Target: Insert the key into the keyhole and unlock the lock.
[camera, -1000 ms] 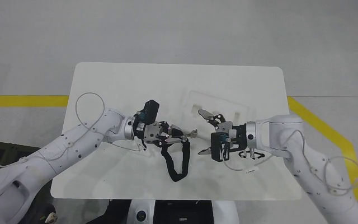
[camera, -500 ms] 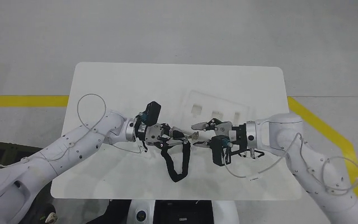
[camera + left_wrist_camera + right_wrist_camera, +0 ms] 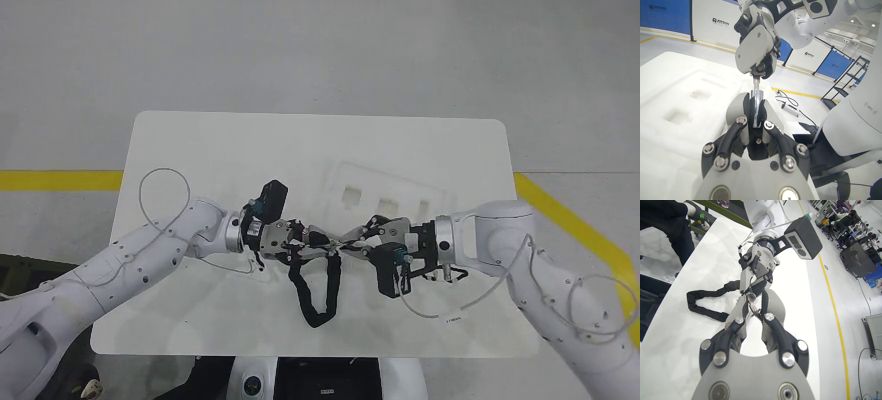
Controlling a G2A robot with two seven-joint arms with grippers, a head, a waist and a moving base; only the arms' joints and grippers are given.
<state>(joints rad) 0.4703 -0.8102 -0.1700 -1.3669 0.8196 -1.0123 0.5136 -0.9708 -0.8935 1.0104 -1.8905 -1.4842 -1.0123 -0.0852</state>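
The key has only just been taken up. A second ago the right fingers stood wide apart, close to it. Half a second ago they were on either side of it, and now they have shut on its dark head. In the top view the two arms meet tip to tip over the middle of the table. As I read it, the reach is over and the turn has yet to come. The key's head is pinched between the right fingers. Its blade comes straight out past their tips and into the end of the lock, with a short stretch of bare metal showing between the two. I cannot tell whether it is fully home. The left fingers are closed round the lock's chrome barrel, one on each side, holding it up off the table in line with the key. The lock's black sleeved chain hangs from it in a loop down onto the table. The white foam tray lies just beyond the meeting point. The next move looks to be a twist of the right wrist, with the left holding firm.
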